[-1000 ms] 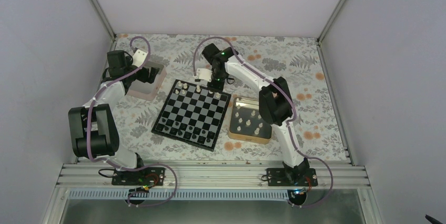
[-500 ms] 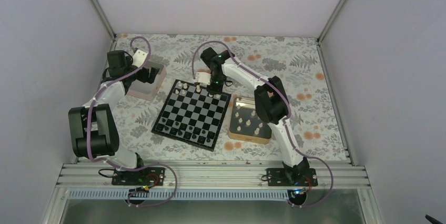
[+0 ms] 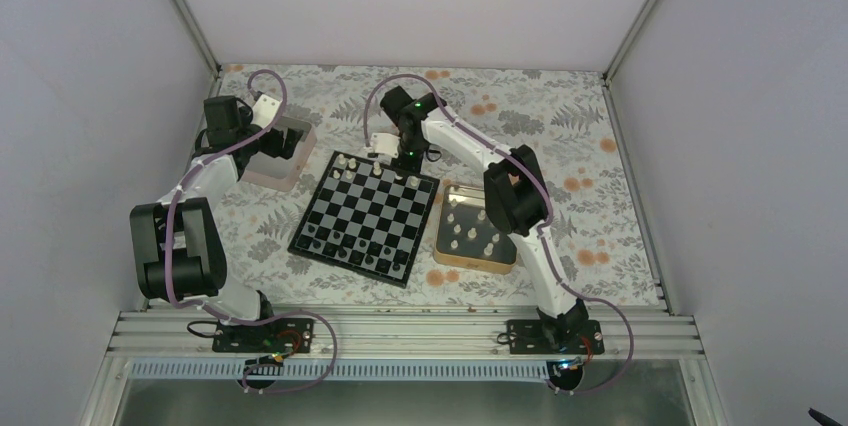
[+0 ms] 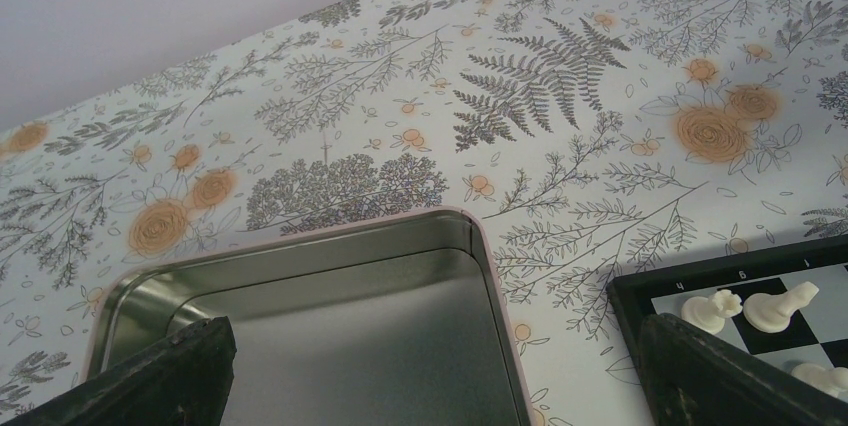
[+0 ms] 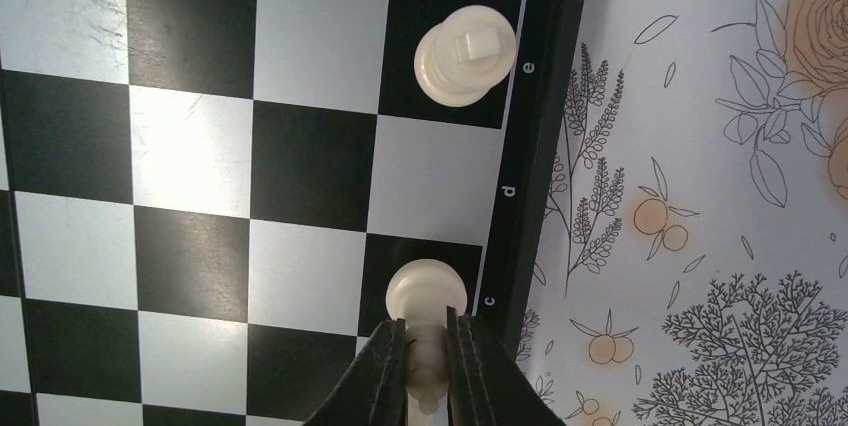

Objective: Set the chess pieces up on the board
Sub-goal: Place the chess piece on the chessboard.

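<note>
My right gripper [image 5: 427,334] is pinching a cream chess piece [image 5: 425,291] between its fingertips, at the dark square beside the letter c on the far edge of the board [image 5: 190,156]. I cannot tell whether its base touches the square, because I see it from above. Small white letters e, d and c are readable on the black border. A second cream piece [image 5: 466,54] with a block-shaped top stands on the dark square by the e.

From above, the board lies mid-table with dark chessmen [image 3: 350,246] along its near rows. They are too small for me to name.

More cream pieces sit in the gold tin [image 3: 505,262] just right of the board.

My left gripper [image 4: 440,376] is spread wide above a pinkish silver tin [image 4: 300,244] at the far left. The frame edge cuts off the tin's near part. The digits on the board's border in this view are too blurred to read.

A floral tablecloth [image 4: 560,76] lies under everything.
</note>
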Action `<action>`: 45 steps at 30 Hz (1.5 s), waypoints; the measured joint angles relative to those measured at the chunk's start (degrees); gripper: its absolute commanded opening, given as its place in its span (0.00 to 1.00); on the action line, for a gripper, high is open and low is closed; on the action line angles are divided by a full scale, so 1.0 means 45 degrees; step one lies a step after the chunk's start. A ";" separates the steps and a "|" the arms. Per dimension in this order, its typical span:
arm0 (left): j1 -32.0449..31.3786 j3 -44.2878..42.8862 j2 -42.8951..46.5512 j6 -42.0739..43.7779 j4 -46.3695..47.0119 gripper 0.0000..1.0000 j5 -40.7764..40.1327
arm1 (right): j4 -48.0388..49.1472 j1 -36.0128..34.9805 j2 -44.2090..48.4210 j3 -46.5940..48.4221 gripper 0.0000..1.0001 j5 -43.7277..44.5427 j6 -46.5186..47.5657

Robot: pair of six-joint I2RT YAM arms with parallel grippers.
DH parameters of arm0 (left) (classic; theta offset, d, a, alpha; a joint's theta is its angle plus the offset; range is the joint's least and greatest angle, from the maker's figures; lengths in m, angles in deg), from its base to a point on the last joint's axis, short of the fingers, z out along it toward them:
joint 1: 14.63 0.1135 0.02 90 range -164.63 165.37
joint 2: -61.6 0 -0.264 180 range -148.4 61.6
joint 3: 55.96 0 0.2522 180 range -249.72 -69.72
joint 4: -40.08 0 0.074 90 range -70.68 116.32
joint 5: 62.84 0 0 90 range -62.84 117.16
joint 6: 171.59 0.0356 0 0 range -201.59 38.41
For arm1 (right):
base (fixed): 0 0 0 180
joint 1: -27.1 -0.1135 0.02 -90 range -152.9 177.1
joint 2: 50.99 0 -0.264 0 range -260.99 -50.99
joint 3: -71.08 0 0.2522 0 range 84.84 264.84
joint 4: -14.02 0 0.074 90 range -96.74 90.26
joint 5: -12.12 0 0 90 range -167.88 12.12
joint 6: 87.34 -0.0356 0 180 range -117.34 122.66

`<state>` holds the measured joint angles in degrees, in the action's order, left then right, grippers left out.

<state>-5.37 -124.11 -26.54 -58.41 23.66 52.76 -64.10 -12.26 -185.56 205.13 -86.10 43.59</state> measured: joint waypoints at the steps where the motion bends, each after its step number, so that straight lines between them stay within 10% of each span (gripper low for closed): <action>1: 0.0000 0.0000 0.0000 0.0000 0.0000 1.00 0.0000 | 0.0000 0.0000 0.0000 0.0000 0.10 0.0005 0.0000; 45: 0.0000 0.0058 0.0005 0.0000 0.0000 1.00 0.0112 | 0.0078 0.0121 0.0418 -0.0296 0.31 0.0165 0.0019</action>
<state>-5.37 -123.85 -26.52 -58.41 23.66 53.27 -63.75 -11.71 -183.68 203.80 -85.36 43.68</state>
